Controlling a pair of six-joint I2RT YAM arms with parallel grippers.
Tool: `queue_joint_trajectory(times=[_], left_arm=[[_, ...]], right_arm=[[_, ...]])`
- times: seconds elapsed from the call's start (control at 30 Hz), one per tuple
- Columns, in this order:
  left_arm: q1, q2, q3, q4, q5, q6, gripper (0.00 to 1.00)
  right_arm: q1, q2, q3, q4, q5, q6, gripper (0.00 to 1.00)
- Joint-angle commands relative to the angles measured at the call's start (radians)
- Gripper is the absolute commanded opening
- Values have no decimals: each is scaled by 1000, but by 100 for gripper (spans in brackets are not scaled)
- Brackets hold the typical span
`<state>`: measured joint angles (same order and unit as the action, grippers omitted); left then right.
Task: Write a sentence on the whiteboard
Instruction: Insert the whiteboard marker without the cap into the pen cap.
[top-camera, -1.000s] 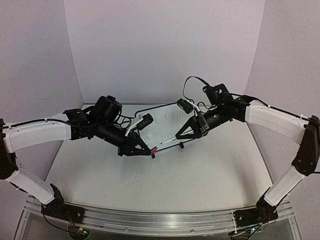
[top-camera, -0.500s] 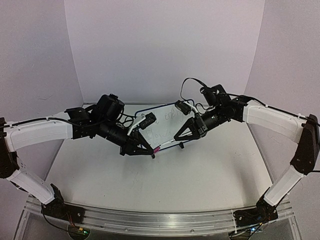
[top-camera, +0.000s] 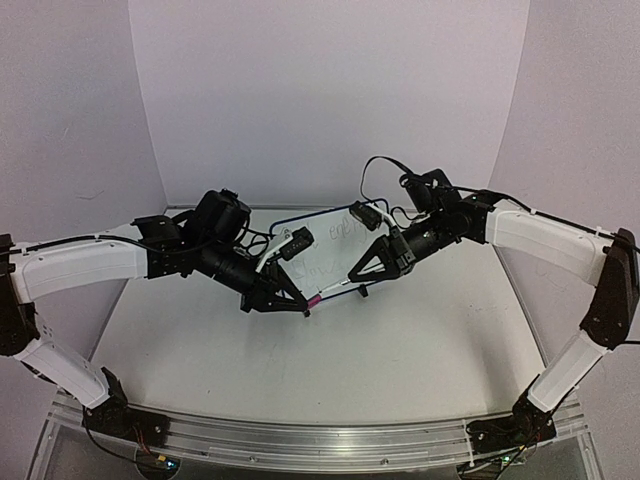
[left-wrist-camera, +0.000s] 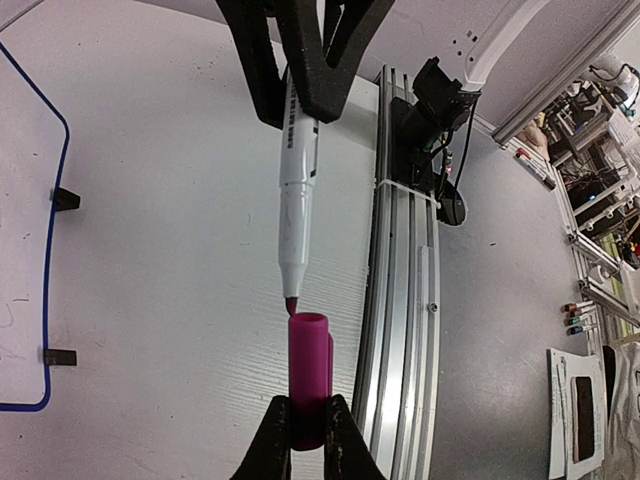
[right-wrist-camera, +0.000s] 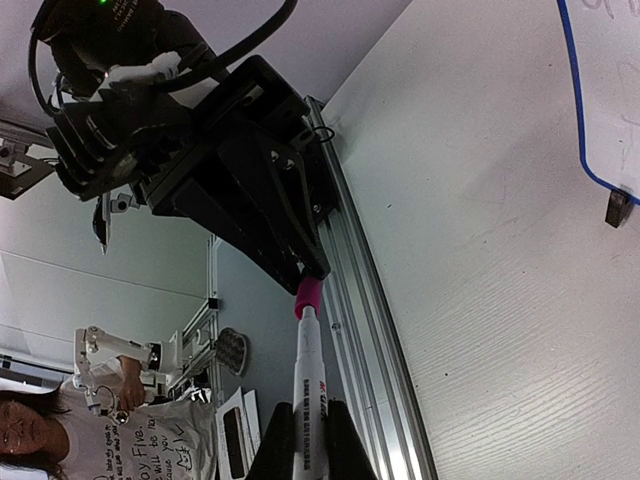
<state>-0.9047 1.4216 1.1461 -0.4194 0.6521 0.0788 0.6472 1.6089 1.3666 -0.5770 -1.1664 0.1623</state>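
At the near edge of the tabletop (top-camera: 400, 350) a metal rail (top-camera: 300, 442) is seen, and above the middle of the tabletop the two claws are brought tip to tip. The left claw (left-wrist-camera: 308, 445) is pressed together on a pink cap (left-wrist-camera: 310, 368), which is pinched at its closed end with the open mouth turned to the other arm. The right claw (right-wrist-camera: 305, 445) is closed on the body of a marker (right-wrist-camera: 308, 375), and the red tip is placed just at the mouth of the cap, not yet inside. Behind the claws the whiteboard (top-camera: 325, 250) is found at the far side of the tabletop, partly hidden by both arms. The sentence (top-camera: 345, 229) is seen faintly on its upper part, but the words cannot be read. As writing is already on the board, the step in hand is judged to be the capping of the marker. For the next move, marker and cap must be kept on one line and pushed together until the cap is seated.
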Motion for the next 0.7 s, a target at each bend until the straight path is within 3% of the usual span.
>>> queue_joint_trajectory(times=[0.0, 0.67], left_arm=[[-5, 1, 32, 19, 7, 13, 0], [-5, 3, 26, 34, -7, 6, 0]], right_arm=[[8, -10, 39, -8, 6, -23, 0], [8, -5, 25, -22, -12, -31, 0]])
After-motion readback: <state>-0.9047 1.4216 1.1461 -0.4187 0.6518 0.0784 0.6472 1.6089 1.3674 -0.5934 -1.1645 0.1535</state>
